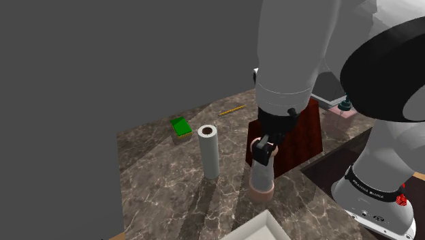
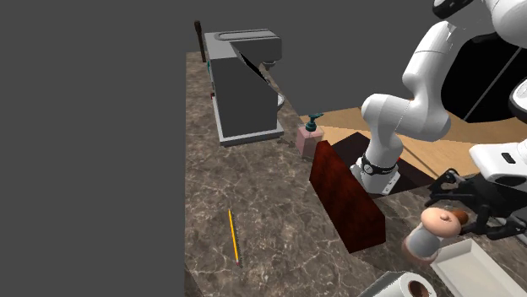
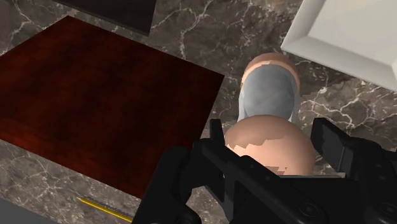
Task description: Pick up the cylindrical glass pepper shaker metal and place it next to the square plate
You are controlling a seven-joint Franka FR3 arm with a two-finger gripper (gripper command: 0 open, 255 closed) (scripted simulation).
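Observation:
The pepper shaker (image 1: 261,178) is a pale cylinder with pinkish-tan ends and a rounded cap. It stands upright on the marble counter between a dark red block (image 1: 289,136) and the white square plate (image 1: 262,228). My black gripper (image 1: 264,146) comes down from above and is open around the shaker's cap. In the wrist view the open fingers (image 3: 216,133) stand on either side of the cap, with the shaker (image 3: 270,95) below it and the plate (image 3: 356,32) close beside. I cannot tell whether the base touches the counter. In the second exterior view the shaker (image 2: 429,234) sits just beside the plate (image 2: 469,268).
A paper towel roll (image 1: 208,151) stands upright near the shaker. A green sponge (image 1: 180,127) and a yellow pencil (image 1: 231,110) lie farther back. A grey coffee machine (image 2: 245,84) and a soap dispenser (image 2: 310,135) stand at the counter's far end. The counter ends at a grey wall.

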